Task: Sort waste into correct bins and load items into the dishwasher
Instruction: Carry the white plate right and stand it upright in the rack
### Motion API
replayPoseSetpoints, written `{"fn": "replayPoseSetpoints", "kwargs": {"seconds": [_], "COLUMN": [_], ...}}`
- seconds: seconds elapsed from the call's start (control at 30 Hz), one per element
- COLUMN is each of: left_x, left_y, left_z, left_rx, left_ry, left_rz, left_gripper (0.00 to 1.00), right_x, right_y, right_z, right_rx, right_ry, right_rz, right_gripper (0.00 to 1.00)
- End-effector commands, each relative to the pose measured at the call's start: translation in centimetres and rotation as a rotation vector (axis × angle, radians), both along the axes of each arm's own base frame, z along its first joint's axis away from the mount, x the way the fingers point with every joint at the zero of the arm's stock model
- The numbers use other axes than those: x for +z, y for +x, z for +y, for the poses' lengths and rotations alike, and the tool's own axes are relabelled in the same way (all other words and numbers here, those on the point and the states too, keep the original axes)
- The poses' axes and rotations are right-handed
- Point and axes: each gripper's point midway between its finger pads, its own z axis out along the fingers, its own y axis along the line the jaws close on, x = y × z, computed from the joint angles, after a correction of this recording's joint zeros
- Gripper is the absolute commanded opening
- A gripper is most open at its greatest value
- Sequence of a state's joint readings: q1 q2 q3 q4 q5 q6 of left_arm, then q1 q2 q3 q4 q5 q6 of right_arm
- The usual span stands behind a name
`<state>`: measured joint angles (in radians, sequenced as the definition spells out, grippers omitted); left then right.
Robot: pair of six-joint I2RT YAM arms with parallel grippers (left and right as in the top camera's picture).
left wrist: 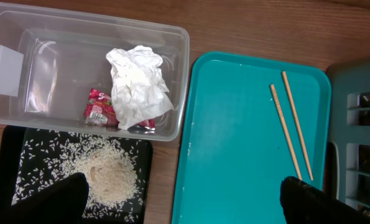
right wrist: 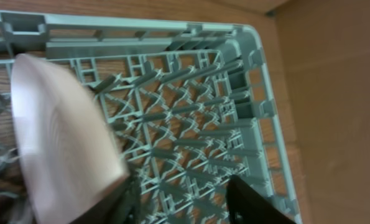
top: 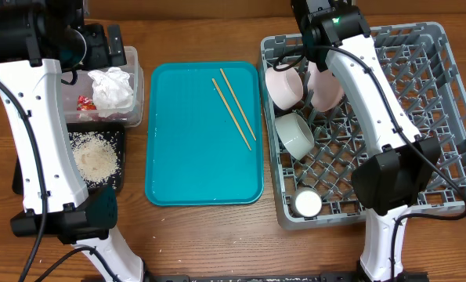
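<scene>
The right end effector [right wrist: 181, 200] is seen with its jaws parted and nothing gripped between them. It is held over the grey dish rack [right wrist: 191, 124]. Just to its left, a pale pink dish is set among the pegs, tilted. In the rack's left half a pinkish bowl [top: 283, 86] is set far, a grey-green bowl [top: 295, 133] is placed nearer, and a small white cup [top: 308, 204] is found at the near-left corner.

The left end effector [left wrist: 185, 200] is spread wide and empty. It is held above the far-left part of the table [top: 201, 243]. Below it, a crumpled tissue [left wrist: 138, 84] and a red wrapper [left wrist: 99, 107] are contained in the clear tub [left wrist: 54, 74]. White lettering is shown on the wrapper but cannot be read. Rice [left wrist: 107, 174] is heaped in the black tray [left wrist: 10, 146] just near of the tub. Two chopsticks [top: 232, 113] are laid on the teal tray [top: 186, 157] between the tub and the rack.
</scene>
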<state>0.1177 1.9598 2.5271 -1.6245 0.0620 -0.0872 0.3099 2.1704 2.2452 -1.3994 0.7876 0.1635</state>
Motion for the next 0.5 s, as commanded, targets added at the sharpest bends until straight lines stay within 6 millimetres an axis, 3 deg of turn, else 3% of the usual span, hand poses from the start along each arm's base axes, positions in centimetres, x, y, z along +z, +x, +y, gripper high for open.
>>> {"fn": "replayPoseSetpoints", "kwargs": {"seconds": [0.0, 0.2, 0.3, 0.4, 0.47], "left_x": [1.4, 1.4, 1.4, 1.4, 1.4], "left_y": [-0.3, -0.3, -0.3, -0.3, -0.3], "left_z": [-0.1, -0.1, -0.1, -0.1, -0.1], "left_rx": [0.004, 0.004, 0.004, 0.004, 0.004], "left_ry": [0.011, 0.011, 0.011, 0.011, 0.011], "left_rz": [-0.04, -0.04, -0.04, -0.04, -0.04], "left_gripper": [1.0, 1.0, 1.0, 1.0, 1.0], "right_x": [0.4, 3.9, 7.3, 8.8, 9.3], "right_y": [0.0, 0.1, -0.3, -0.8, -0.8], "right_z": [0.9, 1.8, 2.8, 3.4, 4.4], "right_rx": [0.013, 0.037, 0.075, 0.1, 0.132], "right_ry": [0.06, 0.144, 0.245, 0.3, 0.362], "right_rz": [-0.021, -0.106, -0.183, -0.216, -0.229], "right_gripper": [0.54, 0.79, 0.91, 1.0, 1.0]}}
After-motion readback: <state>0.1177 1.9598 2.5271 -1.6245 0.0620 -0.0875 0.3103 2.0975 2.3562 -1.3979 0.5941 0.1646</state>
